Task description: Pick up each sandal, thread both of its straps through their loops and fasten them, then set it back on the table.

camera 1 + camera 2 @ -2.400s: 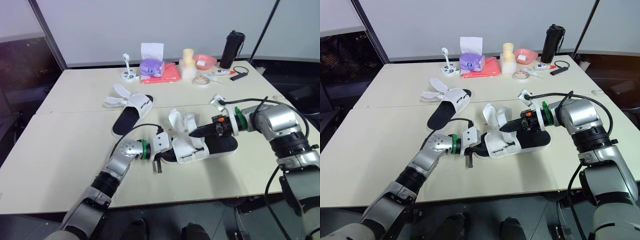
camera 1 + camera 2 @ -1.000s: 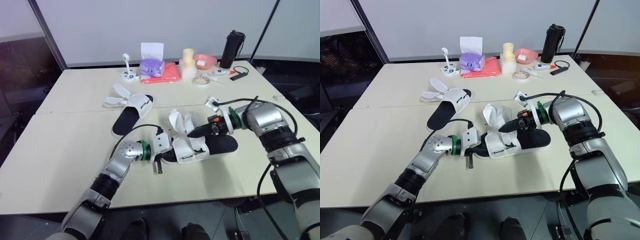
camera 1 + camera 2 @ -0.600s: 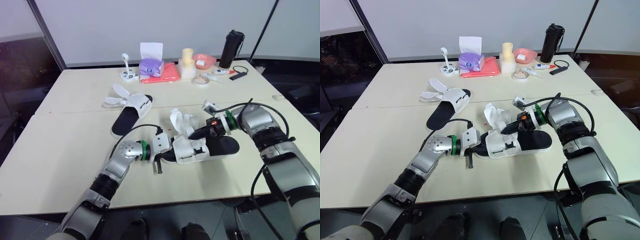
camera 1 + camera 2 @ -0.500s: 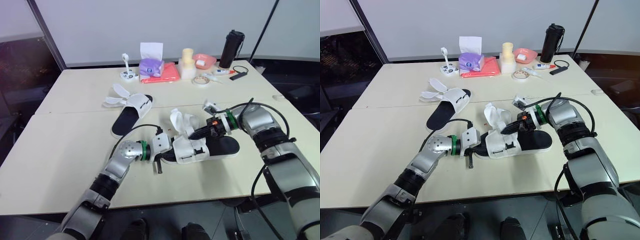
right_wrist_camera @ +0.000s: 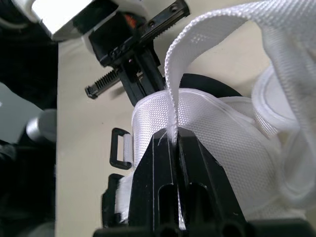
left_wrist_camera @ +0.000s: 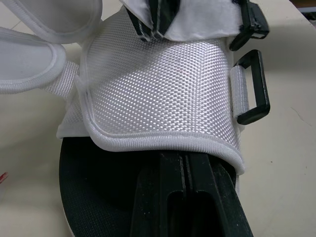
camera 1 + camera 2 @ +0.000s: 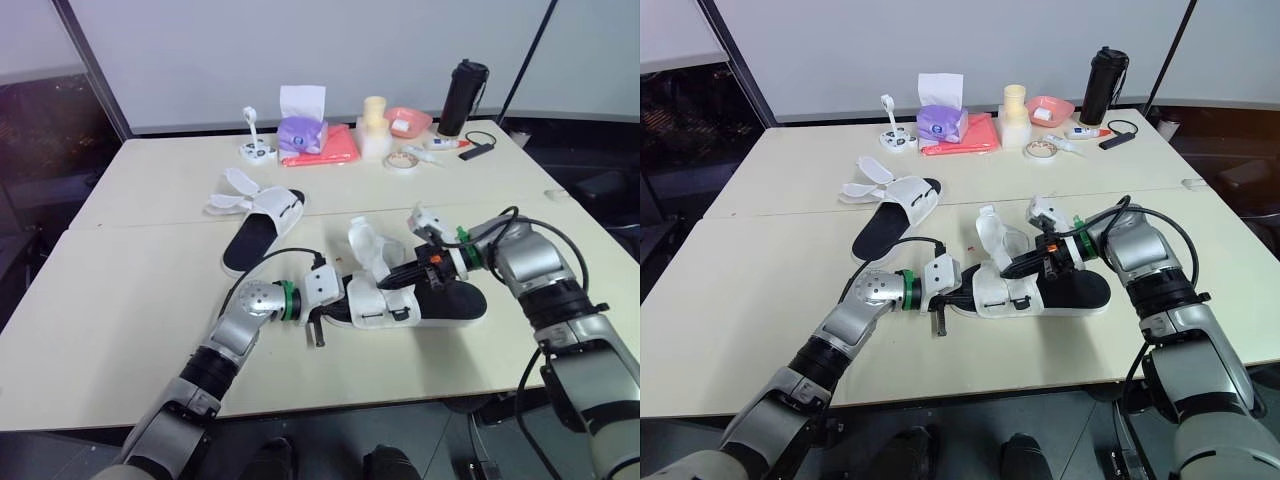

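1. The near sandal [image 7: 445, 302] lies on the counter [image 7: 120, 300]; the left jaws clamp its toe end.
2. The right jaws pinch the strap [image 5: 217, 27]; it should approach the black loop [image 6: 261, 86] flat and untwisted.

This is looking like an office-style test room: two pale tabletops [image 7: 130, 300] are sitting pushed together before white wall panels [image 7: 300, 50], with a tissue box [image 7: 303, 128], tape roll [image 7: 402, 161] and black tumbler [image 7: 465, 98] crowding the 12 o'clock edge.
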Controlling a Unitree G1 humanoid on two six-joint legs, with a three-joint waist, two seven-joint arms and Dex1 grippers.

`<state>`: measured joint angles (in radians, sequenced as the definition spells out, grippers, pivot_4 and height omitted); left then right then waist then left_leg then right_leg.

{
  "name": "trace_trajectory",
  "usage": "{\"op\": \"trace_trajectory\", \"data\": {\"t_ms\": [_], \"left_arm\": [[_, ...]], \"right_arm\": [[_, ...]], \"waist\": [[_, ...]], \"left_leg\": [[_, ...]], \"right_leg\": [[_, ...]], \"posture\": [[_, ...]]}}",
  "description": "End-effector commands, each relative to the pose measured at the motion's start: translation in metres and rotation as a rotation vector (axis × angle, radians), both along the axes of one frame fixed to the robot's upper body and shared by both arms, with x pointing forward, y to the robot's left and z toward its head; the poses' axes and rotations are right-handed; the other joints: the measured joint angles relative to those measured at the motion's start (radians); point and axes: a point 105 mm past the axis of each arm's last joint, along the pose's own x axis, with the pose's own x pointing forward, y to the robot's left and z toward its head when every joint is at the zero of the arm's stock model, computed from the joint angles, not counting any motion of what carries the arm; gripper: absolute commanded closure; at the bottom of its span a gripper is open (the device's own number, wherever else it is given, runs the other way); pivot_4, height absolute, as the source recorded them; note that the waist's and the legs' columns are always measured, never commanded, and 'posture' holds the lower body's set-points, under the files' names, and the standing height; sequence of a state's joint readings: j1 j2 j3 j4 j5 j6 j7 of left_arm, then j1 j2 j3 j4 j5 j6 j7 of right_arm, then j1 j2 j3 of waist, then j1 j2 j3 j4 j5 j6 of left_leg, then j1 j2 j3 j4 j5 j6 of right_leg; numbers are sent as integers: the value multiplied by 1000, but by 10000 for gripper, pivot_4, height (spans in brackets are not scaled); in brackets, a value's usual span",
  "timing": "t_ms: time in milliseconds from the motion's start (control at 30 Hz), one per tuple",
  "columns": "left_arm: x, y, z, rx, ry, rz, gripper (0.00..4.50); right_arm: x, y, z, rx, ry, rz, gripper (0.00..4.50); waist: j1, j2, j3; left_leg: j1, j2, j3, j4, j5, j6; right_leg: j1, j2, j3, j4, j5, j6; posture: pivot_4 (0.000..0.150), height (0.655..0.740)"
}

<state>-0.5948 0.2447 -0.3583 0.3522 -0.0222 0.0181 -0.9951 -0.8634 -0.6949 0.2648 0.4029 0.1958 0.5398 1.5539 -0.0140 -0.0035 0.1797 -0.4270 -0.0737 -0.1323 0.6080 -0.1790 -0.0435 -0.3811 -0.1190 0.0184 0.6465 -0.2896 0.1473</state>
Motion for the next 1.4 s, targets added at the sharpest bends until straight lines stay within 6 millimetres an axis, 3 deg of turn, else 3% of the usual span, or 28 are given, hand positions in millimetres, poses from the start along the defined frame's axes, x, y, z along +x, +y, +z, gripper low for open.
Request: {"op": "trace_trajectory", "data": {"t_ms": [33, 300, 400, 633, 667, 800, 1000, 1167, 1400], "left_arm": [[-3, 10, -27, 84, 76, 22, 45000], [-4, 8, -26, 70, 85, 24, 45000], [-5, 6, -27, 68, 89, 21, 45000], [-6, 4, -27, 66, 90, 16, 45000], [-6, 3, -26, 66, 90, 15, 45000], [-5, 2, -26, 64, 89, 13, 45000], [-5, 0, -27, 59, 89, 9, 45000], [-5, -3, -27, 53, 91, 4, 45000], [-6, -6, -26, 50, 90, -6, 45000]], "right_arm": [[-5, -1, 8, 2, -43, 17, 44507], [-22, -6, -1, -69, -57, 55, 44507], [-26, -11, -6, -105, -57, 56, 36699], [-36, -28, -6, -214, -127, 49, 2357], [-38, -30, -1, -211, -132, 42, 537], [-50, -37, 25, -193, -177, -9, 537], [-72, -50, 31, -176, -130, -134, 537], [-95, -53, 14, -140, 34, -242, 537], [-88, -50, -19, -62, 119, -364, 537]], "waist": [[0, 0, 0], [1, 0, 0], [3, 0, 0], [4, 0, 0], [4, 0, 0], [6, 0, 0], [15, 0, 0], [26, -1, 0], [27, -1, 0]], "left_leg": [[0, 0, 0, 0, 0, 0], [0, 0, 0, 0, 0, 0], [0, 0, 0, 0, 0, 0], [0, 0, 0, 0, 0, 0], [0, 0, 0, 1, 0, 0], [0, 0, 0, 1, 0, 0], [0, 1, 0, 1, 0, 0], [-1, 1, 1, 1, 0, 0], [-1, 1, 2, 2, -1, 1]], "right_leg": [[0, 0, 0, 0, 0, 0], [0, 0, 0, 0, 0, 0], [1, 0, 0, 0, 0, 0], [1, 0, 0, -1, 0, 0], [1, 0, 0, -1, 0, 0], [1, -1, 0, -1, 0, 0], [1, -1, 0, -2, 0, 0], [1, -1, 0, -2, 0, 0], [2, -1, 0, -4, -1, 0]], "posture": [[1500, 7400], [1500, 7400], [1500, 7400], [1500, 7400], [1500, 7400], [1500, 7400], [1500, 7400], [1500, 7400], [1500, 7400]]}}
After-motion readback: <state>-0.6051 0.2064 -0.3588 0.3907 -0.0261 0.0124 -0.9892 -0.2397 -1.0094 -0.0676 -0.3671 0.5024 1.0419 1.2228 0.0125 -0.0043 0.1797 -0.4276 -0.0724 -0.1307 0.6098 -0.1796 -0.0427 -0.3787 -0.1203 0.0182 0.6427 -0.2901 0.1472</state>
